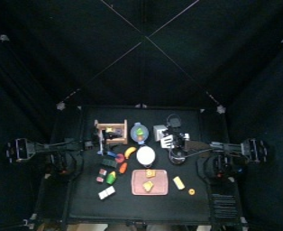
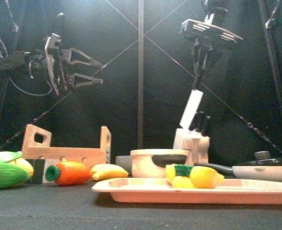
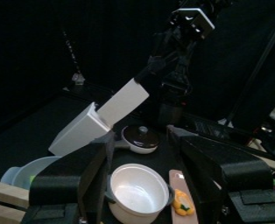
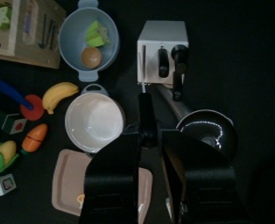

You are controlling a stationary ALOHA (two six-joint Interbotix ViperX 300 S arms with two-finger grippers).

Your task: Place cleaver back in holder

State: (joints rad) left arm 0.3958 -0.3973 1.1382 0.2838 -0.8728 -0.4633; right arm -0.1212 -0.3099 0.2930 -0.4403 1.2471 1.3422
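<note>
The right gripper (image 2: 201,70) was raised above the table (image 1: 126,209) and clamped on the black handle of the cleaver (image 2: 193,110), whose white blade hung downward at a slight tilt. In the front view the blade's lower end stood just above the white knife block (image 2: 191,147); whether it touched the block could not be determined. The right wrist view showed the same gripper (image 4: 148,131) closed around the handle, with the white block (image 4: 165,54) beyond it already carrying black-handled knives in its slots. The left wrist view showed the cleaver (image 3: 105,116) as a pale blade slanting over a small dark pan (image 3: 141,136). The left gripper (image 2: 81,70) hung in the air at the left side, well apart from the cleaver, its jaws spread and empty. The tan wooden rack (image 2: 66,145) stood on the left part of the table, apart from the cleaver. A white bowl (image 4: 93,122) sat near the middle, with a blue bowl (image 4: 88,33) of food pieces beyond it. A pinkish cutting board (image 2: 191,189) lay at the front with yellow food pieces on it. A banana (image 4: 59,94) and a carrot-like piece (image 2: 68,172) lay near the rack.
</note>
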